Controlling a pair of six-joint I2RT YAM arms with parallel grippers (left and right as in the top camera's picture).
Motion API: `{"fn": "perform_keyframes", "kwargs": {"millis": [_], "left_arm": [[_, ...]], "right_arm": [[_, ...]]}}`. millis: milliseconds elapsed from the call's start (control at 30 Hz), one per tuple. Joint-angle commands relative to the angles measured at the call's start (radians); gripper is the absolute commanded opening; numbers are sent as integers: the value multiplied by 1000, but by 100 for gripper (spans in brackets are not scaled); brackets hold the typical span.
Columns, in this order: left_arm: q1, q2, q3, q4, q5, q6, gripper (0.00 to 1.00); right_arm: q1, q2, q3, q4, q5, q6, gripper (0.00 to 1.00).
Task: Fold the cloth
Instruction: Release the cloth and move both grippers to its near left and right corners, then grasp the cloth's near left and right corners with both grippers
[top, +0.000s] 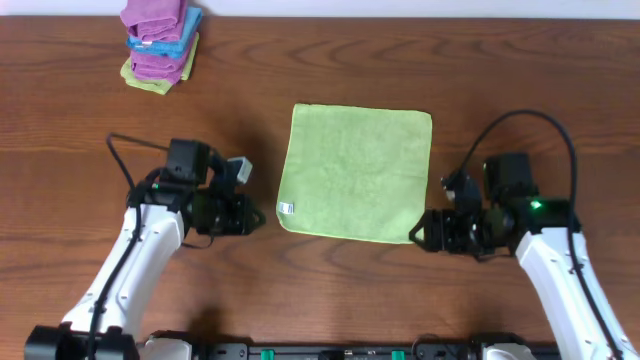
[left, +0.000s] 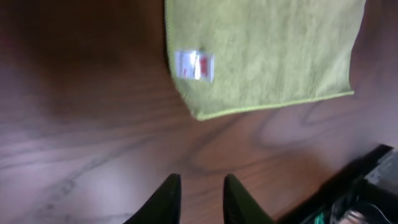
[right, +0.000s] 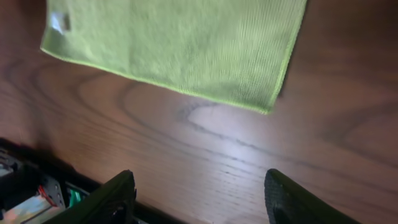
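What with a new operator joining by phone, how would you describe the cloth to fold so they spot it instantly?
Start from the wooden table and look at its middle. The cloth lies there, a lime-green square with a small white tag near one corner. Unlike the folded towels stacked at the far left, it lies alone, spread flat.

Bare table (top: 340, 290) surrounds the flat cloth (top: 357, 172) on all sides; the only obstacle, a stack of towels (top: 160, 45), sits well apart at the far-left corner.
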Motion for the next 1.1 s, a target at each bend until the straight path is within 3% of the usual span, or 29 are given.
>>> {"fn": "perform_keyframes", "kwargs": {"millis": [0, 300, 633, 1067], "left_arm": [[18, -3, -81, 67, 100, -60, 30], [18, 18, -141, 186, 68, -123, 44], [16, 169, -141, 312, 74, -163, 46], [16, 241, -141, 409, 80, -228, 48]], "right_arm": [[-4, -13, -76, 33, -62, 38, 68], [-12, 5, -237, 204, -61, 125, 70], [-55, 164, -240, 318, -69, 150, 64], [-55, 313, -240, 469, -74, 218, 60]]}}
